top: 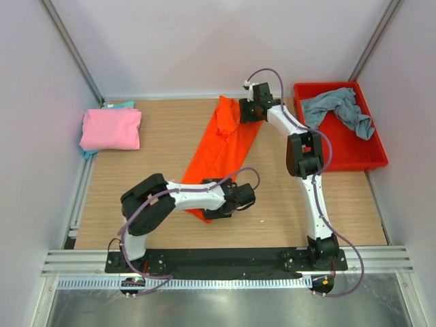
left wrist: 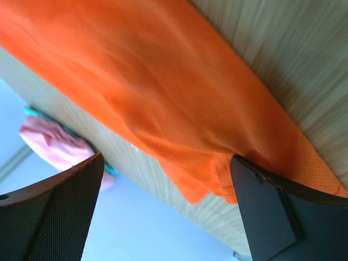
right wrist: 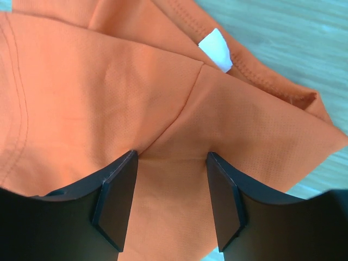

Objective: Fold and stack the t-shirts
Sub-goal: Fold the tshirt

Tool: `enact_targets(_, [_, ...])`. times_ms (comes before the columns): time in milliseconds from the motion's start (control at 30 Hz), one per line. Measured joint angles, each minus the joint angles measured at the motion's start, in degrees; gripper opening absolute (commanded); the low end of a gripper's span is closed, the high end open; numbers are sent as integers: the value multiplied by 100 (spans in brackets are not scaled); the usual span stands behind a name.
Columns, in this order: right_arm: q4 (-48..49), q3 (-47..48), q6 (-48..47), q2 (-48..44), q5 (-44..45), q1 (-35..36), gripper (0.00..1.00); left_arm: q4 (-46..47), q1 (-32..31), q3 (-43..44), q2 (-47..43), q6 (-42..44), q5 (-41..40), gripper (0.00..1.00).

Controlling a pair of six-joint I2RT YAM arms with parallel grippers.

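Observation:
The bright orange t-shirt [top: 221,146] lies as a long narrow strip, slanting from the back middle of the table to the front. My left gripper [top: 212,210] is at its near end, open wide, with the shirt's corner [left wrist: 206,179] between the jaws [left wrist: 167,160] and the right finger [left wrist: 266,212] touching the cloth. My right gripper [top: 238,112] is at the far end, open, with both fingertips pressed down on the orange cloth [right wrist: 163,98] astride a fold [right wrist: 171,157]. The pink shirt [top: 111,129] lies folded at the back left on the teal shirt [top: 121,105]. The grey-blue shirt [top: 340,112] lies crumpled in the bin.
The red plastic bin [top: 351,157] stands at the back right of the wooden table [top: 157,157]. White walls close in the back and both sides. A white label [right wrist: 216,49] shows at the orange shirt's collar.

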Motion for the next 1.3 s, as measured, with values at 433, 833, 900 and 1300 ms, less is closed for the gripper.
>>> enact_targets(433, [-151,372,107,190,-699,-339,60,55,-708,2050,975,-354,662,100])
enact_targets(833, [179,-3016,575,-2787,-874,-929,62,-446,-581,2492,-35,-1099,492,100])
enact_targets(900, [422,-3742,813,-3805,-981,-925,62,-444,-308,2492,-579,-1274,675,100])
enact_targets(1300, [809,-7031,2135,-6054,-2573,-824,62,-448,3746,778,-1180,-2894,4590,79])
